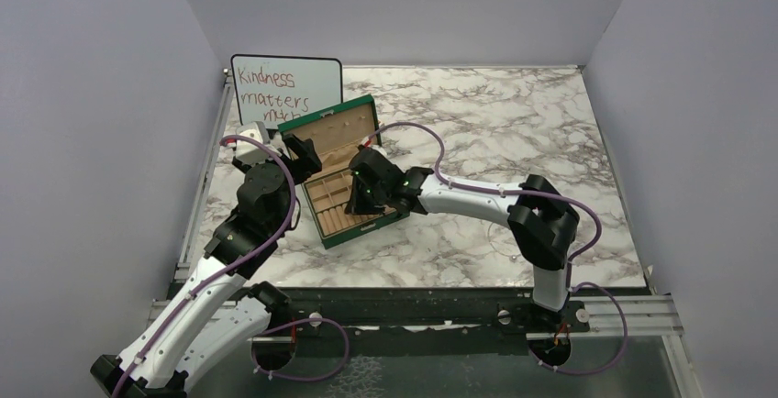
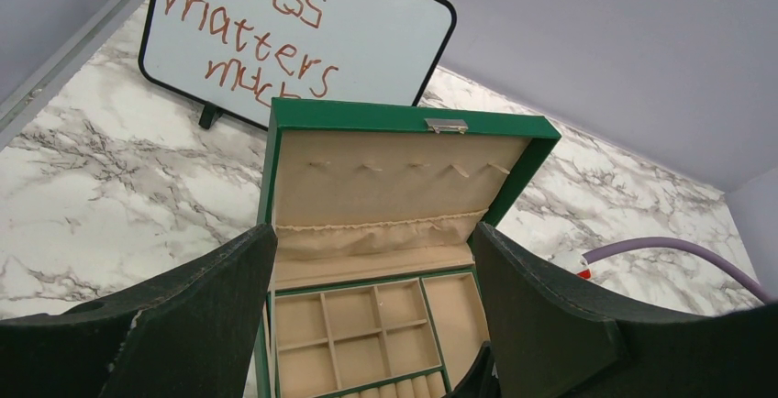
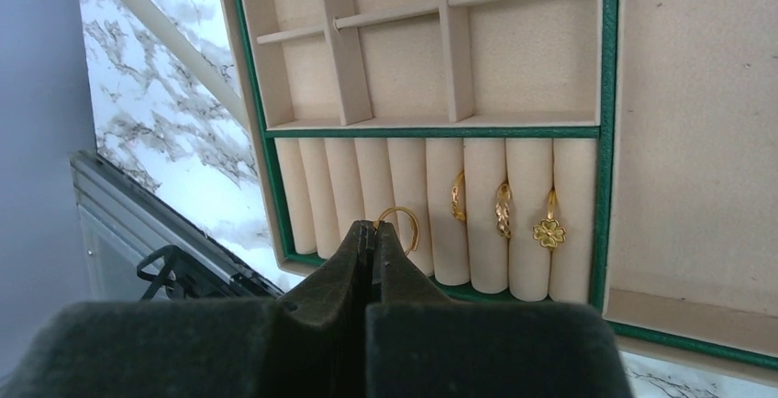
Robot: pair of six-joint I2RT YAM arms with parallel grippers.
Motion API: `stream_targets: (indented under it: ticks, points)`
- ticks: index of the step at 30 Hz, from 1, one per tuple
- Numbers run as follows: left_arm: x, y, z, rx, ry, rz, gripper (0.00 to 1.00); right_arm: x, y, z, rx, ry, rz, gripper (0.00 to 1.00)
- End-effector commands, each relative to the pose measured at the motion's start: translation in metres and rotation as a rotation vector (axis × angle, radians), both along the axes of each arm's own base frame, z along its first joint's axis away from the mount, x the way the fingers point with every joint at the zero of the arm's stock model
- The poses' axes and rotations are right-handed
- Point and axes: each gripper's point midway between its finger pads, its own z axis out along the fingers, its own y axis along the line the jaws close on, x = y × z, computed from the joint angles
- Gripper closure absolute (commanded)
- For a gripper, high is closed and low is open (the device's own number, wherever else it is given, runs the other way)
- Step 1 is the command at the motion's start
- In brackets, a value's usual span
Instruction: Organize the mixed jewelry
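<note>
The right hand (image 3: 372, 231) is fully closed, and its tips pinch a thin gold ring (image 3: 409, 218) just over the ring rolls (image 3: 339, 187) of the green jewelry box (image 3: 605, 95). Three other gold rings (image 3: 503, 210) sit in slots to its right. The step in hand seems to be seating this ring. The next move calls for a gentle push into a free slot, then a release. The left hand (image 2: 372, 233) is wide open and holds nothing, near the lid (image 2: 385, 178).

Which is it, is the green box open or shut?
Open. The green box has its lid tilted back, so the little compartments inside show.
</note>
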Motion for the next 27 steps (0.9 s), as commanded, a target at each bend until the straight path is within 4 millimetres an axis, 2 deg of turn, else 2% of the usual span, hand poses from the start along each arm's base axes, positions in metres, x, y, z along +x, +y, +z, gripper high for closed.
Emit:
stream_targets:
  ticks: [1, 20, 27]
  points:
    - [0.0, 0.003, 0.003, -0.009, -0.014, 0.012, 0.2, 0.002, 0.004, 0.006, 0.055, 0.008, -0.01, 0.99]
    - [0.002, 0.0, 0.0, -0.005, -0.005, 0.006, 0.2, 0.022, -0.004, -0.003, 0.067, -0.009, -0.09, 0.99]
    - [0.002, 0.0, 0.0, -0.005, -0.005, 0.006, 0.2, 0.018, -0.003, -0.008, 0.095, 0.036, -0.096, 0.99]
